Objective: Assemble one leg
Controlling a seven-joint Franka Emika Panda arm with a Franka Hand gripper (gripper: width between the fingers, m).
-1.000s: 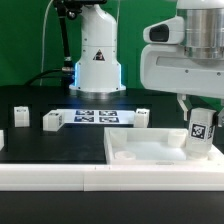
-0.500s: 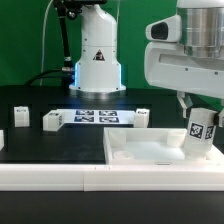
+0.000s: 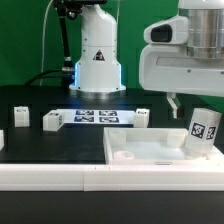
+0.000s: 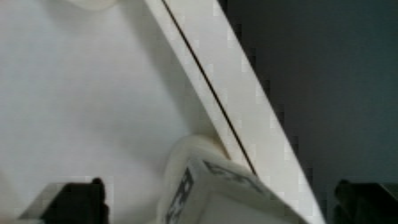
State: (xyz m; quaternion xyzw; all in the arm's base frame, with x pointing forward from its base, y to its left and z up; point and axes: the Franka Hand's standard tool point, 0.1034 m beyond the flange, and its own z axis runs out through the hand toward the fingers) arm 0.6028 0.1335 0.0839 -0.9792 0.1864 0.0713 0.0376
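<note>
One leg point(image 3: 203, 133), a small white block with a black-and-white tag, stands slightly tilted at the exterior view's right end of the large white panel point(image 3: 150, 152). My gripper point(image 3: 196, 104) is just above it, open, with a dark finger point(image 3: 172, 101) showing to the leg's left. In the wrist view the two fingertips point(image 4: 71, 201) stand wide apart on either side of the leg point(image 4: 222, 185), not touching it. The panel point(image 4: 89, 100) lies below. My gripper point(image 4: 217, 203) holds nothing.
Three more legs point(image 3: 20, 115) point(image 3: 52, 121) point(image 3: 143, 117) stand on the black table. Another shows at the exterior view's left edge point(image 3: 2, 140). The marker board point(image 3: 95, 116) lies behind them, and the arm's base point(image 3: 97, 60) stands further back.
My gripper has let go of the leg and shifted a little sideways. The leg stays on the panel, leaning slightly more than before.
</note>
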